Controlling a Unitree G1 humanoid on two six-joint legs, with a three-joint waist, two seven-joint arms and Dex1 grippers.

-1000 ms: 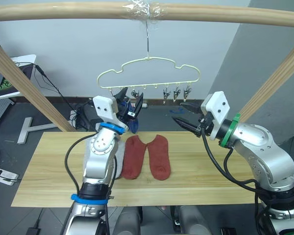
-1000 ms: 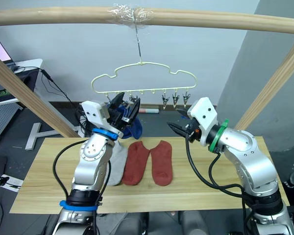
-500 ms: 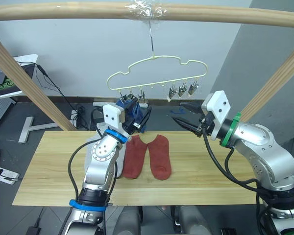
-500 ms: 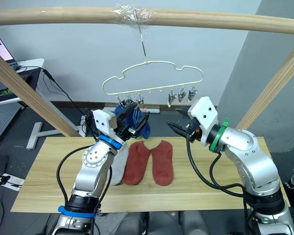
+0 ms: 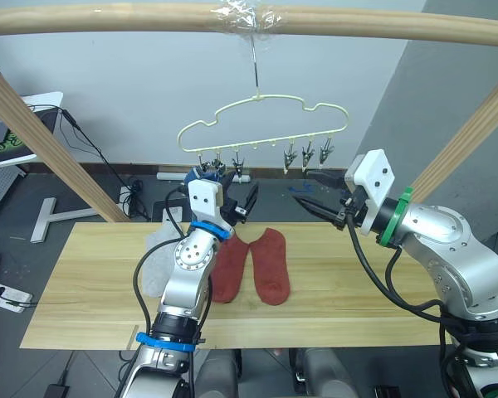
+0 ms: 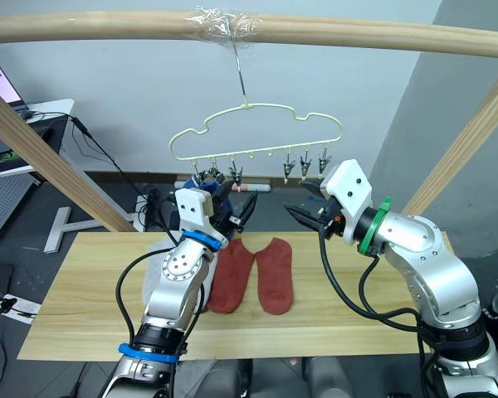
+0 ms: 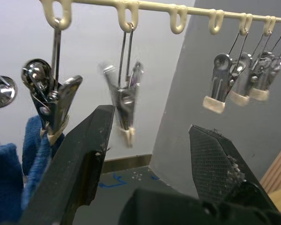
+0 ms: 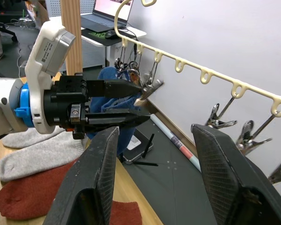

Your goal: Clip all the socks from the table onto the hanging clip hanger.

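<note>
Wooden table (image 5: 91, 290) with red socks (image 5: 251, 265); blue sock (image 7: 9, 168) clipped on hanger (image 5: 261, 124).

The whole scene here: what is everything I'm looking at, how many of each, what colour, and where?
Red socks: two, rust red, flat side by side mid-table.
Grey socks: light grey, on the table left of the red ones, partly behind the left arm; count unclear.
Blue socks: blue, hanging from the hanger's leftmost clips; count unclear.
Hanger: one, pale cream wire, hooked on the pole above the table.
Clips: small metal ones in a row under the hanger.
Table: one, light wood planks.
Pole frame: thick wood, overhead bar with slanted legs either side.
Left gripper: black, jaws open, just below the clips.
Right gripper: black, jaws open, raised right of the hanger.
</note>
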